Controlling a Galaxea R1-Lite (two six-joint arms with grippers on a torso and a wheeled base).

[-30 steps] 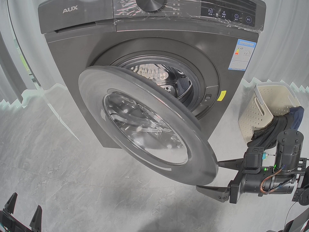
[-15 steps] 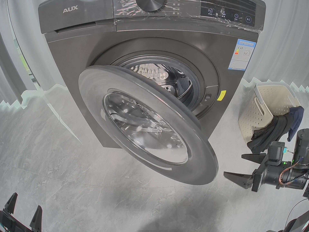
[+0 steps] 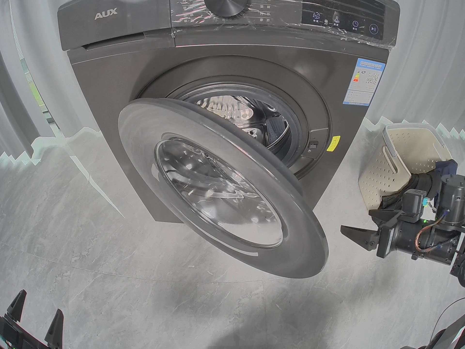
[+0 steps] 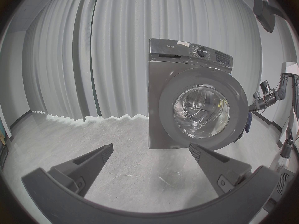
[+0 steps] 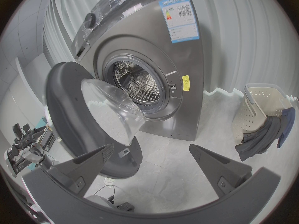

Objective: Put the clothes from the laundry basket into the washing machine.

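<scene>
- The washer point(image 3: 232, 73) stands with its door point(image 3: 218, 190) swung partly open and the drum point(image 3: 242, 112) exposed.
- The basket point(image 3: 411, 136) is set on the floor just right of the washer. The clothes point(image 5: 260, 137), a dark piece and a blue one, are draped over its rim and hang down outside.
- The right pincer point(image 3: 357, 220) is held spread and empty, right of the washer near the door's free edge and just short of the clothes.
- The left pincer point(image 3: 38, 302) is also spread and empty, low and well in front of the washer.
- Risks, as judged:
  - Only a loose fold may be pinched, so the cloth could slip to the floor.
  - The light basket may be dragged or tipped by the pull.
  - A trailing end could be snagged on the washer's door.
</scene>
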